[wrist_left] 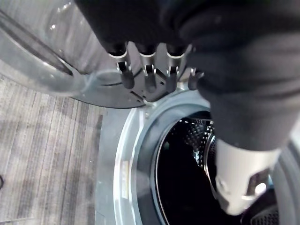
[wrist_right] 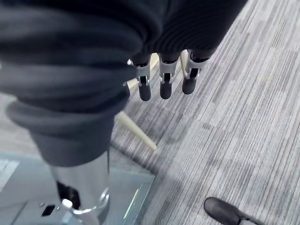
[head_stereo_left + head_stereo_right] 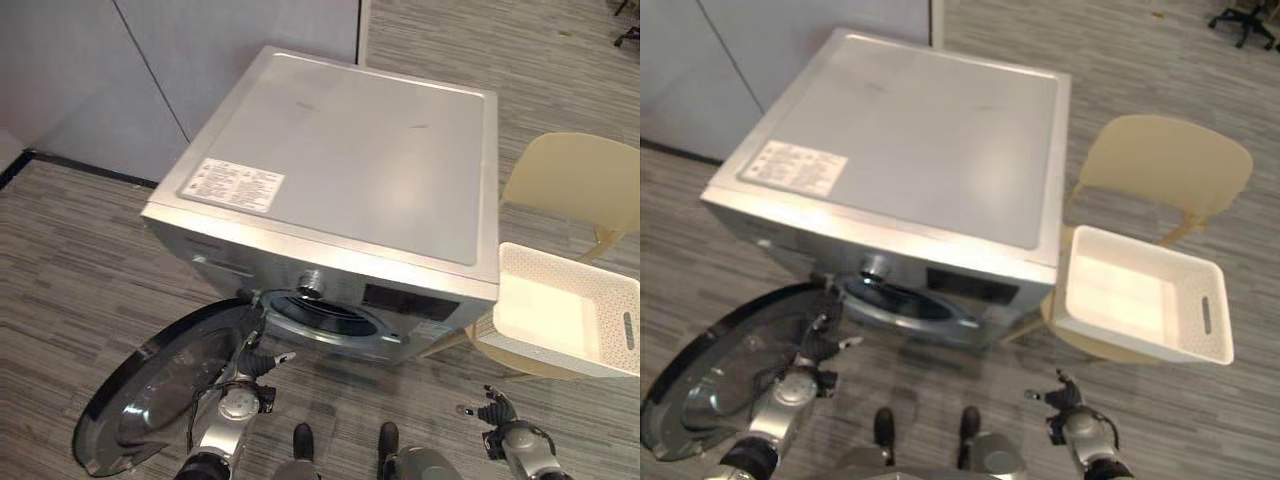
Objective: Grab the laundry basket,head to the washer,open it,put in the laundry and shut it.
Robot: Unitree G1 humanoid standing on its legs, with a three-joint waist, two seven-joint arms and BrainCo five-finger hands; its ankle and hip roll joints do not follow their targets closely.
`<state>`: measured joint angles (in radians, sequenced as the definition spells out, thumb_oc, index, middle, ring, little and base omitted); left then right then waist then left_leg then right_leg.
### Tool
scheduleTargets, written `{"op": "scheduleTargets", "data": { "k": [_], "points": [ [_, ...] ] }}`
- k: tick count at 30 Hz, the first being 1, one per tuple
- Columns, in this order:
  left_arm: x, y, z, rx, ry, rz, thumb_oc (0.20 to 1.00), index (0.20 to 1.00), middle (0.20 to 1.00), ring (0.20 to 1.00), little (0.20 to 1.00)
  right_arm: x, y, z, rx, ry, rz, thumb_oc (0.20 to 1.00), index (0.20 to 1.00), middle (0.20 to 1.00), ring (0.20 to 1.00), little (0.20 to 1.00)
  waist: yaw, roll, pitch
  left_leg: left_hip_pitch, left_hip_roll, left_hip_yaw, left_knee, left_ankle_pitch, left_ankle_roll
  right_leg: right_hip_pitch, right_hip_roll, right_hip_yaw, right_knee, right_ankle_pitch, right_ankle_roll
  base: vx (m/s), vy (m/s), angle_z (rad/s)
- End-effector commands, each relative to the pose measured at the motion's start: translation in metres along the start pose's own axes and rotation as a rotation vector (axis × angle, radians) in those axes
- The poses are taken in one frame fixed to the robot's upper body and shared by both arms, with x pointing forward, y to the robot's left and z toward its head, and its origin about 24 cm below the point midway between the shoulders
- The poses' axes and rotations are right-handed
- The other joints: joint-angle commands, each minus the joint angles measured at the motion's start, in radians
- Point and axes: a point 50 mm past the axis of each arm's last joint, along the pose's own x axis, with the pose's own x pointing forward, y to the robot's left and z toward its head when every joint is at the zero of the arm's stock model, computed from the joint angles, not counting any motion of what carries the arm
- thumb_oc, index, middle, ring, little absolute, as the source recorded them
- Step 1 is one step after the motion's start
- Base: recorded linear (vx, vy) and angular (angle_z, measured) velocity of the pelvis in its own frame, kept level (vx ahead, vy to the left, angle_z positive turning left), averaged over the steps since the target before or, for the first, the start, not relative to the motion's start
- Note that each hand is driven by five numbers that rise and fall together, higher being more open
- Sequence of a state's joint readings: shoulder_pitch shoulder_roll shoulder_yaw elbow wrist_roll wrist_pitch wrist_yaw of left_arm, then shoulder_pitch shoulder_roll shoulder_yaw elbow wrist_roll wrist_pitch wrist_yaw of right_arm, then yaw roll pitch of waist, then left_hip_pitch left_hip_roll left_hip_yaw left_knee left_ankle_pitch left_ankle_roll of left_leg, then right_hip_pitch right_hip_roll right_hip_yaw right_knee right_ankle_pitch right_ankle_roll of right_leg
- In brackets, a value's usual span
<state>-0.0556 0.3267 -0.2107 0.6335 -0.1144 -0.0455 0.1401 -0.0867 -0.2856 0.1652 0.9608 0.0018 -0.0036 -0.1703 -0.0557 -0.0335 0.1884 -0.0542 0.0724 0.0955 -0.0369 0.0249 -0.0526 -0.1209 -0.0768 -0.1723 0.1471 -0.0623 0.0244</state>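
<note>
The white perforated plastic laundry basket (image 3: 565,322) is sitting on the seat of a pale yellow plastic chair (image 3: 575,180) just beside the right flank of the silver-grey front-loading washer (image 3: 340,170), and it is looking empty inside, so the laundry is probably already in the drum, though the drum's dark interior (image 1: 187,178) is not showing any cloth clearly enough to confirm. The washer's round dark glass door (image 3: 150,400) is hanging wide open, swung out to the left of the washer's front opening. The left hand (image 3: 262,362) is hovering at the hinge side of that opening, between door and porthole rim, its fingers (image 1: 149,77) reaching out straight and spread, gripping nothing. The right hand (image 3: 492,410) is hanging low in front of the washer's right corner, below the basket and apart from it, fingers (image 2: 164,82) loose and straight over the grey striped carpet floor (image 3: 70,280), holding nothing. Judging by this layout, fetching, walking, opening and likely loading are finished; what is remaining is swinging the door back and pressing it shut, a job the left hand is best placed to start.
</note>
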Motion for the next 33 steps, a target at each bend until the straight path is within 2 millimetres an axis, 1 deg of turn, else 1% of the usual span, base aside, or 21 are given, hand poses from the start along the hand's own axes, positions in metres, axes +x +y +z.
{"op": "scheduleTargets", "data": {
  "k": [1, 3, 5, 7, 8, 10, 12, 14, 16, 17, 18, 20, 22, 24, 25, 27, 29, 30, 31, 32, 33],
  "points": [
    [-0.001, 0.019, 0.022, 0.058, -0.124, 0.040, 1.000, 1.000, 1.000, 1.000, 1.000, -0.003, 0.005, -0.003, -0.007, -0.006, 0.004, 1.000, 1.000, 1.000, 1.000, 1.000, 0.014, -0.025, -0.018, -0.057, -0.032, -0.015, 0.060, -0.052, 0.035, -0.039, -0.018, 0.108, 0.052, 0.007, 0.113, -0.22, 0.075, -0.18],
    [-0.001, 0.023, 0.026, 0.078, -0.142, 0.047, 1.000, 1.000, 1.000, 1.000, 1.000, -0.004, 0.007, -0.006, -0.007, -0.001, 0.012, 1.000, 1.000, 1.000, 1.000, 1.000, 0.025, -0.026, -0.028, -0.065, -0.040, -0.018, 0.060, -0.048, 0.038, 0.021, -0.011, 0.126, 0.055, -0.033, 0.107, -0.14, 0.006, 0.18],
    [-0.001, 0.022, 0.027, 0.075, -0.150, 0.043, 1.000, 1.000, 1.000, 1.000, 1.000, -0.004, 0.009, -0.007, -0.012, 0.005, 0.020, 1.000, 1.000, 1.000, 1.000, 1.000, 0.037, -0.030, -0.038, -0.072, -0.044, -0.018, 0.056, -0.042, 0.034, 0.039, -0.019, 0.120, 0.035, -0.030, 0.104, -0.09, -0.069, 0.28],
    [-0.001, 0.025, 0.032, 0.093, -0.173, 0.060, 1.000, 1.000, 1.000, 1.000, 1.000, -0.002, 0.007, -0.003, -0.035, -0.007, 0.021, 1.000, 1.000, 1.000, 1.000, 1.000, 0.058, -0.031, -0.052, -0.090, -0.030, -0.010, 0.033, 0.000, 0.015, 0.068, -0.020, 0.119, -0.047, -0.033, 0.098, -0.20, -0.157, -0.12],
    [-0.001, 0.025, 0.032, 0.093, -0.173, 0.060, 1.000, 1.000, 1.000, 1.000, 1.000, -0.002, 0.007, -0.003, -0.035, -0.007, 0.021, 1.000, 1.000, 1.000, 1.000, 1.000, 0.058, -0.031, -0.053, -0.089, -0.030, -0.010, 0.032, 0.000, 0.015, 0.069, -0.019, 0.119, -0.049, -0.032, 0.097, -0.20, -0.155, -0.08],
    [-0.005, 0.035, 0.049, 0.117, -0.257, 0.083, 1.000, 1.000, 1.000, 1.000, 1.000, -0.002, 0.003, -0.004, -0.060, -0.005, 0.017, 1.000, 1.000, 1.000, 1.000, 1.000, 0.074, -0.022, -0.045, -0.126, -0.005, -0.012, 0.023, 0.049, -0.016, 0.071, -0.009, 0.100, -0.081, -0.041, 0.083, -0.21, -0.132, 0.07],
    [-0.006, 0.040, 0.058, 0.137, -0.291, 0.094, 1.000, 1.000, 1.000, 1.000, 1.000, -0.003, 0.001, -0.007, -0.064, 0.000, 0.018, 1.000, 1.000, 1.000, 1.000, 1.000, 0.074, -0.018, -0.038, -0.137, -0.002, -0.020, 0.028, 0.057, -0.021, 0.069, -0.004, 0.091, -0.074, -0.049, 0.077, -0.17, -0.085, 0.21],
    [-0.007, 0.056, 0.081, 0.182, -0.374, 0.153, 1.000, 1.000, 1.000, 1.000, 1.000, -0.004, -0.006, -0.016, -0.079, 0.027, 0.001, 1.000, 1.000, 1.000, 1.000, 1.000, 0.071, -0.013, -0.017, -0.172, -0.003, -0.037, 0.075, 0.052, -0.024, 0.057, -0.004, 0.068, -0.052, -0.058, 0.064, -0.22, -0.060, 0.44],
    [-0.005, 0.081, 0.107, 0.274, -0.447, 0.256, 1.000, 1.000, 1.000, 1.000, 1.000, -0.004, -0.014, -0.023, -0.083, 0.054, -0.012, 1.000, 1.000, 1.000, 1.000, 1.000, 0.051, -0.023, -0.019, -0.150, -0.010, -0.018, 0.137, 0.000, -0.017, 0.057, -0.033, 0.027, -0.054, -0.039, 0.066, -0.17, -0.004, 0.81],
    [-0.005, 0.081, 0.108, 0.274, -0.447, 0.256, 1.000, 1.000, 1.000, 1.000, 1.000, -0.004, -0.014, -0.023, -0.083, 0.053, -0.012, 1.000, 1.000, 1.000, 1.000, 1.000, 0.050, -0.022, -0.022, -0.154, -0.010, -0.019, 0.137, 0.003, -0.017, 0.054, -0.033, 0.026, -0.056, -0.036, 0.066, -0.07, 0.047, 0.89],
    [-0.004, 0.102, 0.114, 0.361, -0.439, 0.338, 1.000, 1.000, 1.000, 1.000, 1.000, -0.005, -0.017, -0.025, -0.073, 0.056, -0.009, 1.000, 1.000, 1.000, 1.000, 1.000, 0.033, -0.018, -0.042, -0.113, -0.012, -0.017, 0.121, -0.013, -0.017, 0.047, -0.036, 0.020, -0.056, -0.025, 0.071, 0.02, 0.068, 0.66],
    [-0.004, 0.109, 0.115, 0.408, -0.429, 0.365, 1.000, 1.000, 1.000, 1.000, 1.000, -0.006, -0.018, -0.028, -0.075, 0.063, -0.010, 1.000, 1.000, 1.000, 1.000, 1.000, 0.025, -0.009, -0.052, -0.094, -0.011, -0.013, 0.090, -0.008, -0.015, 0.048, -0.031, 0.017, -0.057, -0.026, 0.074, 0.04, 0.066, 0.34],
    [0.003, 0.131, 0.104, 0.480, -0.317, 0.433, 1.000, 1.000, 1.000, 1.000, 1.000, -0.007, -0.020, -0.033, -0.069, 0.079, -0.010, 1.000, 1.000, 1.000, 1.000, 1.000, 0.007, 0.003, -0.072, -0.063, -0.014, 0.000, -0.005, 0.014, -0.011, 0.050, -0.023, 0.016, -0.070, -0.023, 0.076, 0.06, 0.109, 0.18],
    [0.005, 0.136, 0.103, 0.496, -0.291, 0.440, 1.000, 1.000, 1.000, 1.000, 1.000, -0.008, -0.020, -0.034, -0.068, 0.082, -0.007, 1.000, 1.000, 1.000, 1.000, 1.000, 0.003, 0.004, -0.075, -0.057, -0.014, 0.001, -0.023, 0.020, -0.011, 0.052, -0.022, 0.014, -0.074, -0.022, 0.077, 0.06, 0.092, 0.15],
    [0.006, 0.153, 0.101, 0.569, -0.228, 0.462, 1.000, 1.000, 1.000, 1.000, 1.000, -0.010, -0.017, -0.040, -0.086, 0.095, 0.010, 1.000, 1.000, 1.000, 1.000, 1.000, -0.006, 0.003, -0.083, -0.047, -0.014, 0.005, -0.037, 0.023, -0.007, 0.055, -0.022, 0.014, -0.079, -0.024, 0.079, 0.08, 0.090, 0.09],
    [0.008, 0.159, 0.098, 0.591, -0.191, 0.463, 1.000, 1.000, 1.000, 1.000, 1.000, -0.011, -0.016, -0.042, -0.098, 0.097, 0.020, 1.000, 1.000, 1.000, 1.000, 1.000, -0.010, -0.001, -0.083, -0.045, -0.012, 0.004, -0.038, 0.023, -0.006, 0.057, -0.022, 0.017, -0.080, -0.024, 0.079, 0.06, 0.073, 0.04],
    [0.012, 0.179, 0.090, 0.716, -0.065, 0.468, 1.000, 1.000, 1.000, 1.000, 1.000, -0.012, -0.013, -0.046, -0.121, 0.113, 0.041, 1.000, 1.000, 1.000, 1.000, 1.000, -0.021, -0.010, -0.077, -0.048, -0.012, 0.008, -0.040, 0.024, -0.003, 0.049, -0.020, 0.030, -0.073, -0.023, 0.083, 0.05, 0.090, 0.05],
    [0.012, 0.179, 0.091, 0.716, -0.065, 0.468, 1.000, 1.000, 1.000, 1.000, 1.000, -0.012, -0.013, -0.046, -0.121, 0.113, 0.041, 1.000, 1.000, 1.000, 1.000, 1.000, -0.020, -0.011, -0.077, -0.048, -0.012, 0.008, -0.040, 0.024, -0.003, 0.049, -0.020, 0.030, -0.072, -0.023, 0.083, 0.01, 0.087, -0.01],
    [0.013, 0.188, 0.079, 0.763, 0.038, 0.458, 1.000, 1.000, 1.000, 1.000, 1.000, -0.011, -0.010, -0.045, -0.138, 0.109, 0.052, 1.000, 1.000, 1.000, 1.000, 1.000, -0.029, -0.021, -0.066, -0.055, -0.008, 0.014, -0.041, 0.024, -0.001, 0.029, -0.015, 0.042, -0.064, -0.018, 0.087, -0.01, 0.040, -0.02],
    [0.014, 0.187, 0.079, 0.763, 0.037, 0.458, 1.000, 1.000, 1.000, 1.000, 1.000, -0.011, -0.010, -0.044, -0.137, 0.109, 0.052, 1.000, 1.000, 1.000, 1.000, 1.000, -0.028, -0.021, -0.066, -0.056, -0.008, 0.015, -0.041, 0.024, -0.001, 0.028, -0.016, 0.043, -0.063, -0.019, 0.087, -0.03, 0.051, -0.04],
    [0.014, 0.188, 0.069, 0.764, 0.096, 0.438, 1.000, 1.000, 1.000, 1.000, 1.000, -0.012, -0.008, -0.047, -0.147, 0.122, 0.062, 1.000, 1.000, 1.000, 1.000, 1.000, -0.030, -0.028, -0.063, -0.061, -0.005, 0.020, -0.043, 0.024, 0.000, 0.012, -0.012, 0.052, -0.055, -0.014, 0.089, 0.00, 0.000, 0.00]
  ]
}}
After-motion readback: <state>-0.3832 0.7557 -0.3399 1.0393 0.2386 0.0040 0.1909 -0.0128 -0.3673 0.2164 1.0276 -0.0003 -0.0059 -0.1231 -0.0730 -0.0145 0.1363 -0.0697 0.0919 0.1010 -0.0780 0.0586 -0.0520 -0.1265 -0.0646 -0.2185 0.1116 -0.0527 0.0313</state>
